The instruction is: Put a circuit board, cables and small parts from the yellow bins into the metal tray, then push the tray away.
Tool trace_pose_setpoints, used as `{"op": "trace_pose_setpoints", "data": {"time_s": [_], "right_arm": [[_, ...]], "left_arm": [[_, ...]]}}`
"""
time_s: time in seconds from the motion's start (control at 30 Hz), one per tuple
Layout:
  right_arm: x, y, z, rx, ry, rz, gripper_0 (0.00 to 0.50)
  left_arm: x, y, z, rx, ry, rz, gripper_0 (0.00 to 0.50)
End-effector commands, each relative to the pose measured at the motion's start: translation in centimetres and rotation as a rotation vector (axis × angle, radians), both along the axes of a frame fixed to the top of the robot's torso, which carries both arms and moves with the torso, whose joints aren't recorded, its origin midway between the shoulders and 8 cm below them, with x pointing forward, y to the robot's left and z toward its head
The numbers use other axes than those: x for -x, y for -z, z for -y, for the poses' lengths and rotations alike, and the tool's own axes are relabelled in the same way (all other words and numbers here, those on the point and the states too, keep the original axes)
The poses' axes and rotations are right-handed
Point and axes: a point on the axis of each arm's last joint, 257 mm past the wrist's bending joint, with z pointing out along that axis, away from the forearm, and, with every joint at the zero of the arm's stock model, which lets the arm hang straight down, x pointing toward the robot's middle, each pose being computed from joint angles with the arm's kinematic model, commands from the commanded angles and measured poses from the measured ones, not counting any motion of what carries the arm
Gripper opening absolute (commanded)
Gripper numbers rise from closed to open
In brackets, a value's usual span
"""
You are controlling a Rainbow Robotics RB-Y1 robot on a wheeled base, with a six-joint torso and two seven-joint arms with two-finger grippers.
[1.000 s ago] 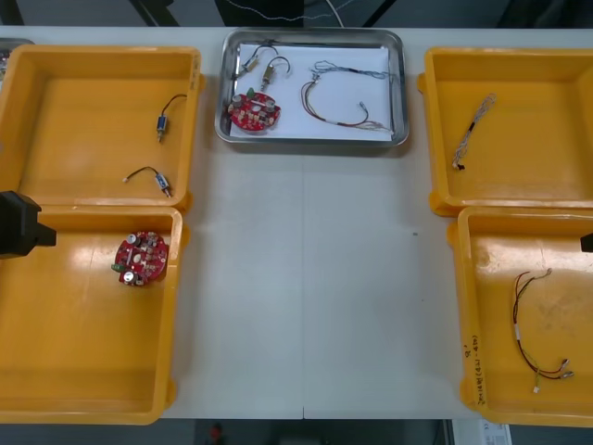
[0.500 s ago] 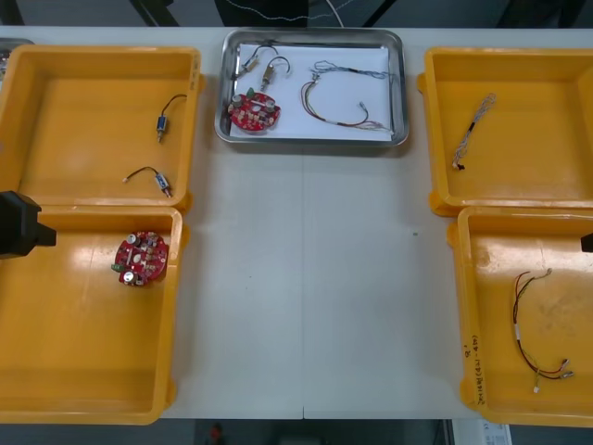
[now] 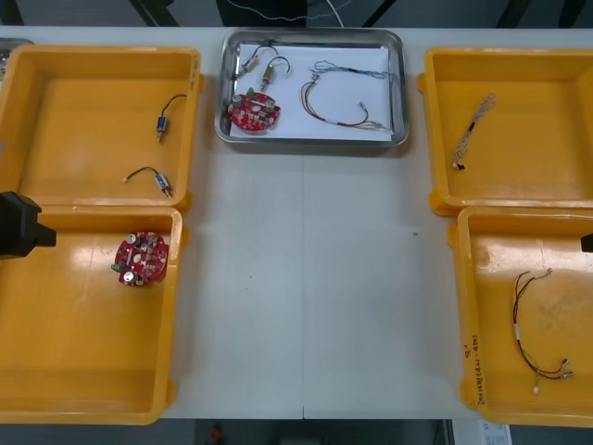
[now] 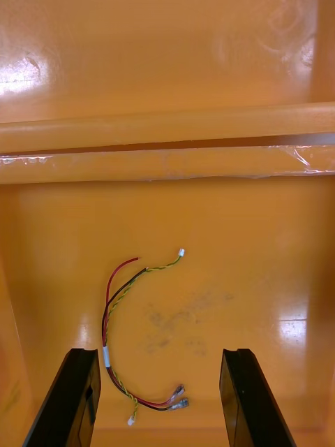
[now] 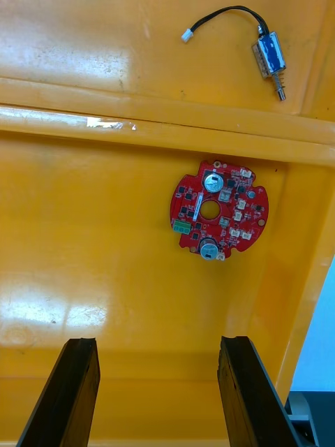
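The metal tray (image 3: 400,93) stands at the table's far middle, white inside. It holds a round red circuit board (image 3: 255,110), small metal parts (image 3: 262,67), a red and yellow cable (image 3: 335,109) and a blue and white cable (image 3: 345,69). My left gripper (image 5: 157,391) hangs open over the near left bin, short of a second red circuit board (image 5: 219,209) (image 3: 141,257). My right gripper (image 4: 162,401) is open above the near right bin, with a red and yellow cable (image 4: 132,328) (image 3: 533,329) lying on the bin floor below its fingers.
Four yellow bins flank the table, such as the near left bin (image 3: 83,371). The far left bin holds two small metal parts with black leads (image 3: 167,116) (image 5: 269,56). A twisted cable (image 3: 473,128) lies in the far right bin.
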Motion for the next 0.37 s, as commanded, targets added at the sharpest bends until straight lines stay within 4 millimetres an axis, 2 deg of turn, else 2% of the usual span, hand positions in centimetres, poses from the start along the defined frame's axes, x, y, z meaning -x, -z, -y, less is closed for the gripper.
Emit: {"op": "trace_pose_setpoints", "data": {"time_s": [0.03,0.37], "right_arm": [[-0.12,-1.21,1.02,0.036,0.022,0.011,0.5],[-0.12,-1.21,1.02,0.036,0.022,0.011,0.5]], "left_arm": [[0.52,-0.98,-1.22,-0.087,0.067,0.016,0.5],[0.52,-0.98,-1.22,-0.087,0.067,0.016,0.5]]}}
